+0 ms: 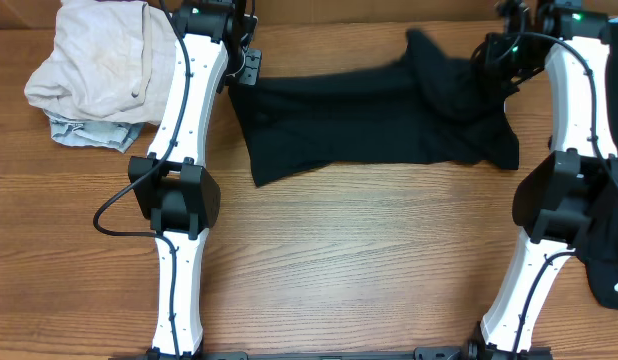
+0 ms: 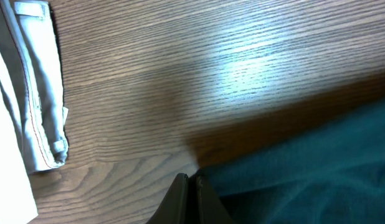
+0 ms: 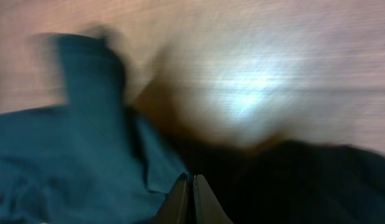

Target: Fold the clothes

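Observation:
The black T-shirt (image 1: 369, 115) lies spread across the far middle of the wooden table, with its right part bunched and raised. My left gripper (image 1: 251, 68) is at the shirt's far left corner. In the left wrist view its fingers (image 2: 191, 179) are shut, pinching the corner of the fabric (image 2: 304, 174). My right gripper (image 1: 494, 58) is at the bunched right end. In the blurred right wrist view its fingers (image 3: 191, 180) are shut with the shirt fabric (image 3: 74, 155) around them. No neck label shows.
A pile of beige and white clothes (image 1: 94, 60) lies at the far left with a pale denim piece (image 1: 89, 132) under it; its edge shows in the left wrist view (image 2: 37, 93). Another black garment (image 1: 609, 275) lies at the right edge.

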Motion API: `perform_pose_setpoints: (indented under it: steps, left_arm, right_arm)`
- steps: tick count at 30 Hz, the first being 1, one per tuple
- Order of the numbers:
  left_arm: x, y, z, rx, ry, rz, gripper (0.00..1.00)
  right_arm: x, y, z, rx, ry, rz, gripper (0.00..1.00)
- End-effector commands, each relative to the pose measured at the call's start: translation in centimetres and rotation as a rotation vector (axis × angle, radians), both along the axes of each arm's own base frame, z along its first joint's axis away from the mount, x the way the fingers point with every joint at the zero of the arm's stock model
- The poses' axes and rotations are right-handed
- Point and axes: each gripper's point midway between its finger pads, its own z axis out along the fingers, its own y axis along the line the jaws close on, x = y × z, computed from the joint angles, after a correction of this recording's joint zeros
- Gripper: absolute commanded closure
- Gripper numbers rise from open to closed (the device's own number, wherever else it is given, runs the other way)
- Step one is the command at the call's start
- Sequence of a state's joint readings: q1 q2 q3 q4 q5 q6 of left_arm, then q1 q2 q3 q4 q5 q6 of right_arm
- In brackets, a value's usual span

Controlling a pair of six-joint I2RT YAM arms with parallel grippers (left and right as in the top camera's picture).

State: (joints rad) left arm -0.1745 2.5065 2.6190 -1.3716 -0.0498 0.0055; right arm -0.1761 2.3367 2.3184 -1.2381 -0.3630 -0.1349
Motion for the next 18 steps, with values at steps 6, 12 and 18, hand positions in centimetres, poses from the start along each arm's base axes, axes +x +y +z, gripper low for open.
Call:
perform_pose_setpoints:
  steps: [6, 12, 18]
  left_arm:
    - [0.4, 0.5, 1.8, -0.002, -0.048, 0.019, 0.96]
    - [0.4, 0.4, 1.8, -0.003, -0.048, 0.019, 0.96]
    - [0.5, 0.3, 1.8, -0.01, -0.05, 0.016, 0.96]
  right_arm:
    - [-0.1, -0.2, 1.2, -0.055, -0.016, -0.021, 0.7]
    - [-0.2, -1.4, 0.9, -0.114, -0.004, -0.049, 0.57]
    - [1.1, 1.5, 1.9, -0.051, -0.091, 0.062, 0.47]
